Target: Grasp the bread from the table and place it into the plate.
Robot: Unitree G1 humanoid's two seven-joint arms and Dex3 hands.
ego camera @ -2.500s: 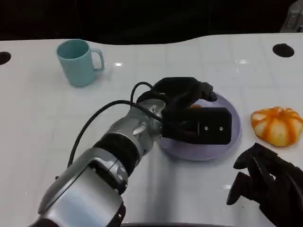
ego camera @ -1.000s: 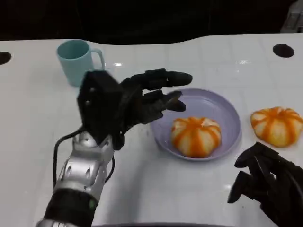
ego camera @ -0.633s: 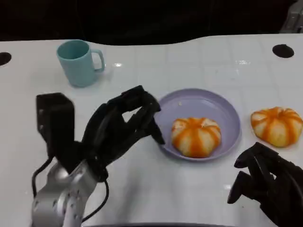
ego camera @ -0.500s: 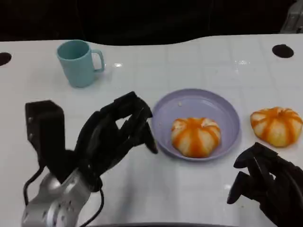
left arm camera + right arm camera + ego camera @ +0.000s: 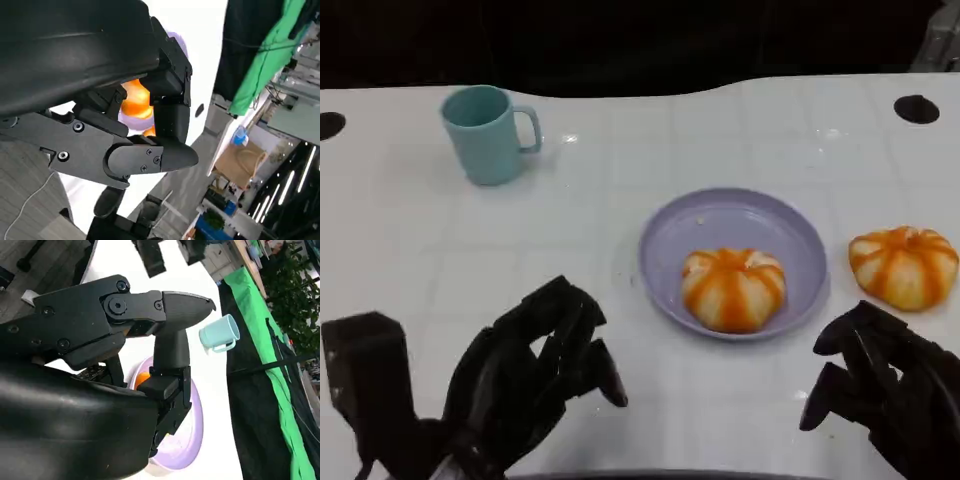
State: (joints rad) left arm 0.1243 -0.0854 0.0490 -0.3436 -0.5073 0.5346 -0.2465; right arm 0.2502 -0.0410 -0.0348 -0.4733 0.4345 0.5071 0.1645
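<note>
Head view: bread (image 5: 733, 288) on plate (image 5: 672, 230)

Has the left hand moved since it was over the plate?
Yes. The left hand has drawn back toward the robot, off the purple plate, which now holds the bread.

The left hand (image 5: 525, 385) is back at the tabletop's near left edge, holding nothing. The bread (image 5: 734, 288) it carried now lies in the plate (image 5: 672, 233), uncovered.
</note>
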